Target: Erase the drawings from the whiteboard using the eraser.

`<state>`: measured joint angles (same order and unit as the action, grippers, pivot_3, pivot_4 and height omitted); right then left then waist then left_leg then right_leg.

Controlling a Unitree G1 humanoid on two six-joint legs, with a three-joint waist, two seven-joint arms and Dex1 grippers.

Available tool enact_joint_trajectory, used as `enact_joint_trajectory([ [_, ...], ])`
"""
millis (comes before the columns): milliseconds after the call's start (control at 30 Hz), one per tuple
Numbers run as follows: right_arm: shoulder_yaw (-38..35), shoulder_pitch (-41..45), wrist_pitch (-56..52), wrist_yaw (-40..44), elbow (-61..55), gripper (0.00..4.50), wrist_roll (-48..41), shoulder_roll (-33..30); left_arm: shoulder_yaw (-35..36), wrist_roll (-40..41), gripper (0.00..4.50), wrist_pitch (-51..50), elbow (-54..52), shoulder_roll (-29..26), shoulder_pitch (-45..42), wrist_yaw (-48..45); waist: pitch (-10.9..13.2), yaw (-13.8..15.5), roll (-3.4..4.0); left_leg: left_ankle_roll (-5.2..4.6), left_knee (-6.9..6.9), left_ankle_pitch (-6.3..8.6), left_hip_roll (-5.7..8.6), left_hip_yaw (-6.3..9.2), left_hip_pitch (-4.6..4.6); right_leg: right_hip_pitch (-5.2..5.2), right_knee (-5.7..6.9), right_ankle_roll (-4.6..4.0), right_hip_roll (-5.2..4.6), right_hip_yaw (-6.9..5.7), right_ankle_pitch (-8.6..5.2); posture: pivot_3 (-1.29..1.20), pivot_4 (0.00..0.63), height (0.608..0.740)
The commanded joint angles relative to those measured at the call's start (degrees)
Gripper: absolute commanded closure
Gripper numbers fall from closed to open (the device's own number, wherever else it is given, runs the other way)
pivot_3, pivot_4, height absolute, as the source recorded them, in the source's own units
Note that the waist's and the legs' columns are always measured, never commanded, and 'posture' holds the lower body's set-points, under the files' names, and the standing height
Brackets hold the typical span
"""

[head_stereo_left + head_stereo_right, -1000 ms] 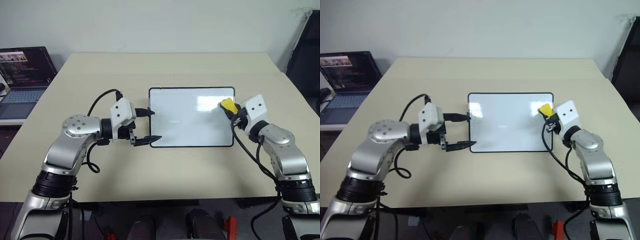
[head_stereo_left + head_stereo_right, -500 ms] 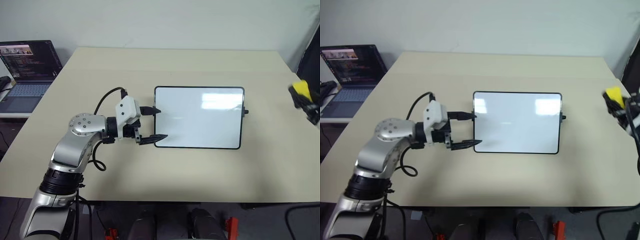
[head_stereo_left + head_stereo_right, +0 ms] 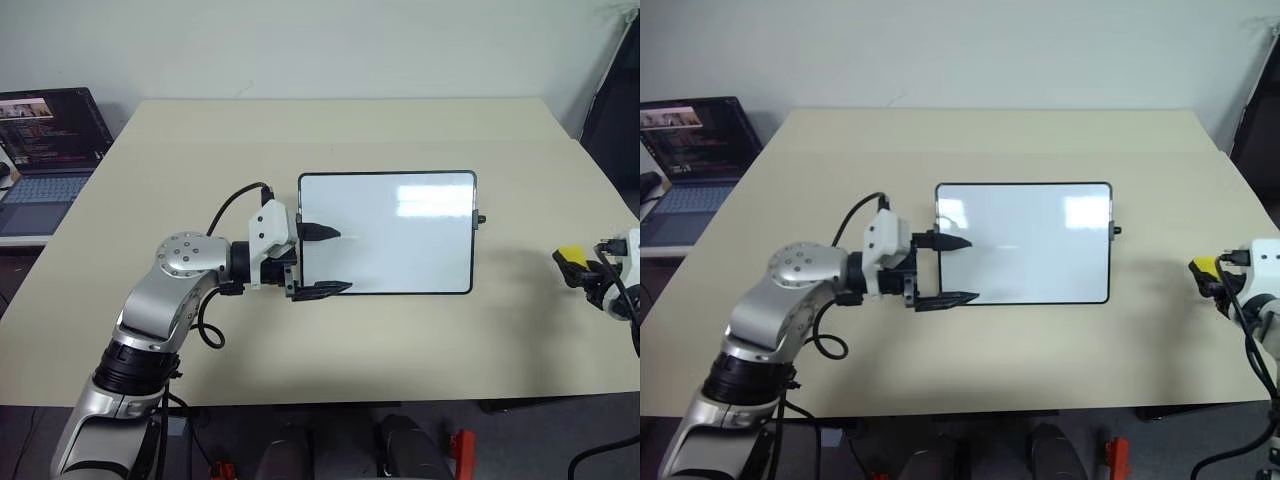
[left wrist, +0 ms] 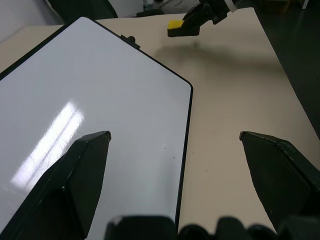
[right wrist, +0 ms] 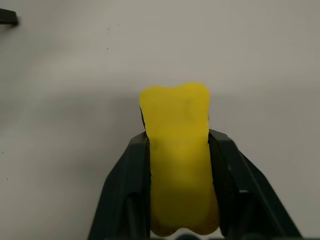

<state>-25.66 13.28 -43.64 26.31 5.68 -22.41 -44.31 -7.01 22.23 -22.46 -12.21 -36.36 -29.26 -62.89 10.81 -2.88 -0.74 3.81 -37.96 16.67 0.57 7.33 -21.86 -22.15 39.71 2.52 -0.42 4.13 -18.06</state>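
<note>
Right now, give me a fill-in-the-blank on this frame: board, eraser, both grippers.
1. The right gripper is shut on the ____ eraser.
2. The left gripper straddles the whiteboard's near-left corner with its fingers ____.
3. The whiteboard's surface shows ____ drawings.
4. Off the table's left edge stands an open ____.

Missing words: yellow; open; no; laptop

The whiteboard [image 3: 386,233] is lying flat and gleaming clean, its near-left corner sitting between the left gripper's [image 3: 326,260] spread fingers. The yellow eraser [image 5: 179,160] is sitting pinched in the right gripper [image 3: 578,268], well off the board's right side.
</note>
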Motion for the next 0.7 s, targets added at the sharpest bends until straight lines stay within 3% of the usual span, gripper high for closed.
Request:
enact_joint_trajectory([
  [33,-0.43,1.81,2.23,0.59,1.28,1.74,0.59,-0.86,1.26,0.65,0.00,0.05,-1.93,-0.68,0.02,0.28,0.00,0.01,0.00,0.00,0.00,0.00,0.00,0.00,0.00,0.00,-0.01,0.00,0.00,0.00,0.00,0.00,0.150,0.740],
  [200,0.65,2.69,3.55,1.70,2.97,0.02,1.76,-1.37,1.51,0.60,0.00,0.12,-1.84,-0.92,0.15,0.32,0.00,-0.01,0.00,0.00,0.00,0.00,-0.01,0.00,0.00,0.00,0.00,0.00,0.00,0.00,0.00,0.00,0.150,0.740],
  [300,0.17,3.23,3.97,2.33,-0.56,0.02,0.57,-1.35,3.95,0.58,0.00,0.09,-1.16,-1.01,0.30,2.68,0.00,-0.04,0.00,0.00,0.00,0.00,-0.01,-0.01,0.00,0.00,0.00,0.00,0.00,0.00,0.00,0.00,0.150,0.740],
  [467,0.99,4.88,7.13,0.53,-5.43,0.02,-0.88,4.19,12.27,-3.43,0.00,4.98,4.55,3.58,-1.75,18.13,-0.01,-0.24,-0.01,0.00,-0.02,0.00,-0.06,0.02,0.05,0.00,0.08,0.00,0.00,-0.01,0.00,0.00,0.150,0.740],
  [600,1.47,5.50,14.47,-2.04,-2.19,0.02,0.55,10.58,18.88,-7.48,0.00,5.83,9.58,7.62,-2.07,33.55,-0.03,0.03,-0.04,0.01,-0.07,-0.01,-0.04,0.12,0.04,0.04,0.08,0.00,-0.01,-0.07,0.00,0.00,0.150,0.740],
  [700,0.84,4.88,20.83,-2.43,1.23,0.02,0.81,14.58,20.73,-8.77,0.00,5.49,11.59,9.01,-0.12,38.57,-0.03,0.10,-0.04,0.03,-0.06,-0.01,0.01,0.09,-0.05,-0.04,0.03,0.01,-0.17,-0.07,0.01,0.00,0.150,0.740],
])
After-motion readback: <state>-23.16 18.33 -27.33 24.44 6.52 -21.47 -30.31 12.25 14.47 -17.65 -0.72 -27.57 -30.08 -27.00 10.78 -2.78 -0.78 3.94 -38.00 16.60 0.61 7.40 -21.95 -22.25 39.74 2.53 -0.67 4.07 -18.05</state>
